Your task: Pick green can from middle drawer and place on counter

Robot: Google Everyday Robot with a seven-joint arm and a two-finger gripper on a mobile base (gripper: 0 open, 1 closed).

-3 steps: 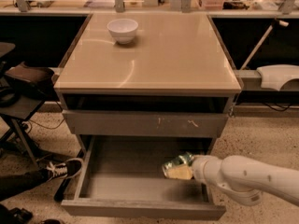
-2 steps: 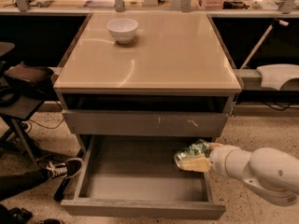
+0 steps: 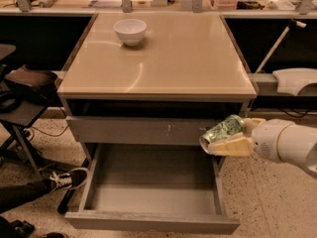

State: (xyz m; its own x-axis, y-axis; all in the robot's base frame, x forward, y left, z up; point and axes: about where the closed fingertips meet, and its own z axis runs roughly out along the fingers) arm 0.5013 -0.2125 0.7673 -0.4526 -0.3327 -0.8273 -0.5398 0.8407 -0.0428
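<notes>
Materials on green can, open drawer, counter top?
The green can, held in the gripper above the middle drawer's right side: likely thin metal, glossy print, silvery lid. Drawer: looks like painted sheet metal, matte grey, thin walls. The counter: probably laminate, glossy beige, reflects lights.

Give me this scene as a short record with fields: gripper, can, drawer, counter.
gripper: at right, shut on the green can
green can: tilted on its side, held above the right edge of the middle drawer, below the level of the counter
middle drawer: pulled open
counter: holds a white bowl at its back left
</notes>
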